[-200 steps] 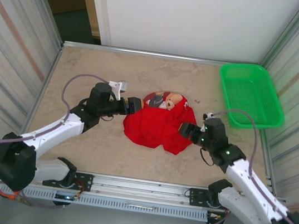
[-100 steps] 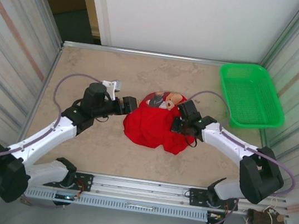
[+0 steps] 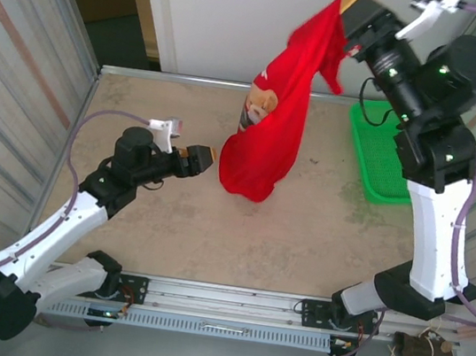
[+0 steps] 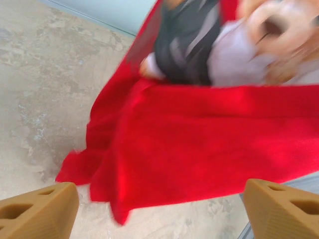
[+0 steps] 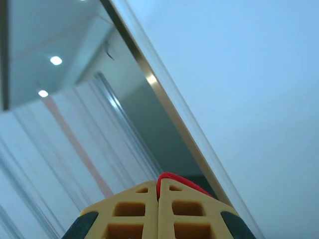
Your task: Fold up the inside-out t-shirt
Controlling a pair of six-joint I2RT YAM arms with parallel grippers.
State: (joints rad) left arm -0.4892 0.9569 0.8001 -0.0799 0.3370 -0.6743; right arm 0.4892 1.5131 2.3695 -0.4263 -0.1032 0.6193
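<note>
Top external: right gripper point(image 3: 352, 0) high, clenched on hanging t-shirt point(image 3: 273, 121); left gripper point(image 3: 203, 156) low, jaws spread, just beside its bottom.

TABLE AND LOAD: A beige, stone-patterned table point(image 3: 301, 232) with a metal rim carries a green mesh basket point(image 3: 374, 167) in its far right corner. Left of the basket, near mid-table, a hanging red t-shirt point(image 3: 271, 138) is held above the mottled surface. Its lowest folds hang clear of the top.
</note>
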